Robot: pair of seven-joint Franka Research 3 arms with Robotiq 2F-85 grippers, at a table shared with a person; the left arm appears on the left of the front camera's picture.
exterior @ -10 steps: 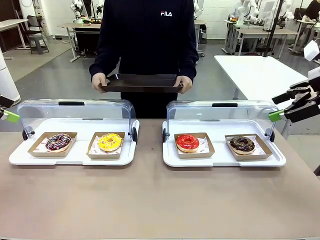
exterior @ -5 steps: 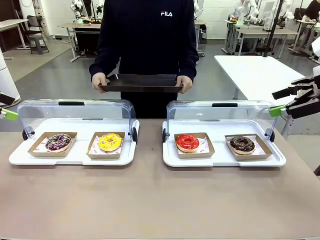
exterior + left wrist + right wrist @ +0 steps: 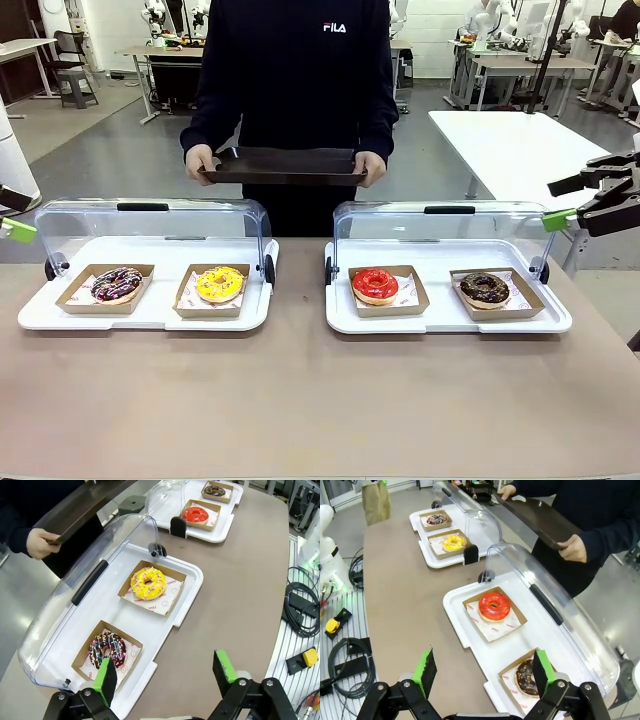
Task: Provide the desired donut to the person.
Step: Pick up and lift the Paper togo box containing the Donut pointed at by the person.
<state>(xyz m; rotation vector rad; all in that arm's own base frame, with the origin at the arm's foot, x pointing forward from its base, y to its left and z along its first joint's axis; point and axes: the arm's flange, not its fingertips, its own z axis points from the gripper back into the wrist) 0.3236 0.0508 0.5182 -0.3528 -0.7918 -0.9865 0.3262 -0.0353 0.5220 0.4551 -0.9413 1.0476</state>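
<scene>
Both agape, left tool [image 3: 164, 672] and right tool [image 3: 484, 672]; clear lids [image 3: 150, 228] between donuts [image 3: 220, 283] and person's [image 3: 290, 80] tray [image 3: 285, 165].

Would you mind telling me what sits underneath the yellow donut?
The yellow donut rests on a white printed paper sheet inside an open brown cardboard box, on the white tray. The paper directly beneath the donut is covered.

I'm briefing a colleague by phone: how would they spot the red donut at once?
On the long brown table, find the white plastic tray with a raised clear lid on the robot's right. Its brown cardboard box nearer the table's middle holds the glossy red-glazed ring donut; its neighbour is a dark chocolate donut.
</scene>
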